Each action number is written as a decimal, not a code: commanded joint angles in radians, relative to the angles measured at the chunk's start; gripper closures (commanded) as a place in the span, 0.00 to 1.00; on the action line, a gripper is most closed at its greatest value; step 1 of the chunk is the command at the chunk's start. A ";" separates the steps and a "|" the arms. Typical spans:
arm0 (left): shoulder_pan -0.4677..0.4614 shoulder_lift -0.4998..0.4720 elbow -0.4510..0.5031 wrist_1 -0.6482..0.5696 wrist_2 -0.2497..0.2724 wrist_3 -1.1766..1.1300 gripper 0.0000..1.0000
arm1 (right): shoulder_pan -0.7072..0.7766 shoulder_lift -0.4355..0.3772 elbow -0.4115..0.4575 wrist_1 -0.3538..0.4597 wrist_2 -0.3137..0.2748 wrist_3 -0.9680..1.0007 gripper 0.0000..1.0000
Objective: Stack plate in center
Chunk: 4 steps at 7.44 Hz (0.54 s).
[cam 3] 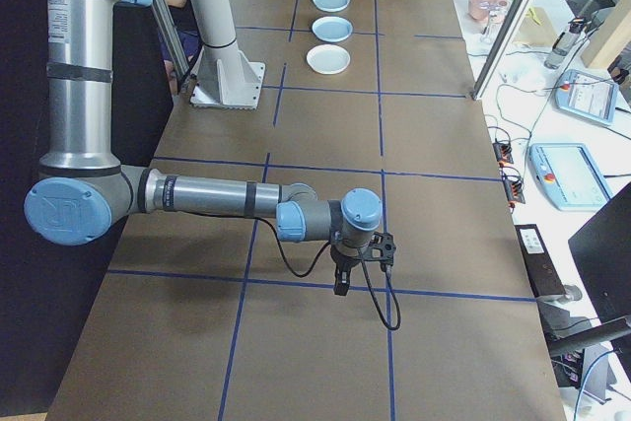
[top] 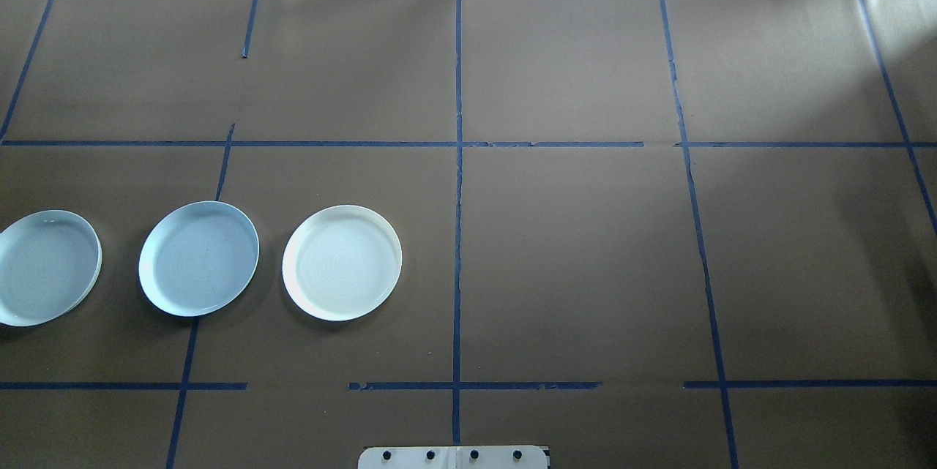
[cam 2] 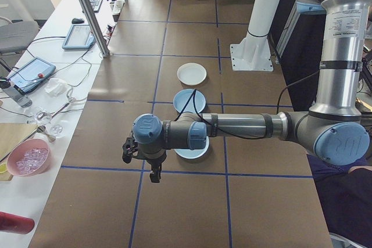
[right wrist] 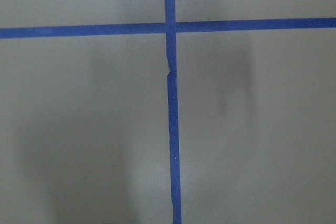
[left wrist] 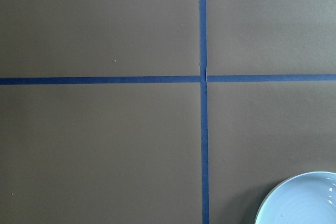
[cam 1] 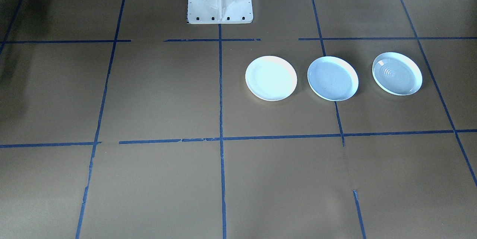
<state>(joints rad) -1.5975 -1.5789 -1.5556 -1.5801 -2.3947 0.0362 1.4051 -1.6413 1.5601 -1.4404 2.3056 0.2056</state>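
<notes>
A: How many plates do you count, and where is the center one?

B: You have three round plates in one row on the table (top: 585,271), apart from each other. The center plate (top: 198,258), pale grey-blue inside, lies flat with its open side up between the white plate (top: 342,263) and the outer plate (top: 45,267). Being round, it has no long axis.

A: And your grippers?

B: The left gripper (cam 2: 142,158) hangs over the table just beside the outer plate, and the right gripper (cam 3: 360,261) hangs far down the table, well apart from the plates. Only the side views show them, so you cannot tell whether either is spread or clenched.
</notes>
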 commanded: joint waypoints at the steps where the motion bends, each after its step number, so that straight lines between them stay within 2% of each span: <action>1: 0.001 -0.004 -0.003 -0.006 0.031 0.002 0.00 | 0.000 0.000 0.000 0.000 0.000 0.000 0.00; 4: 0.004 -0.006 -0.006 -0.053 0.031 -0.012 0.00 | 0.000 0.000 0.000 0.000 0.000 0.000 0.00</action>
<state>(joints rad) -1.5951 -1.5847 -1.5600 -1.6085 -2.3653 0.0323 1.4051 -1.6413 1.5601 -1.4404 2.3056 0.2056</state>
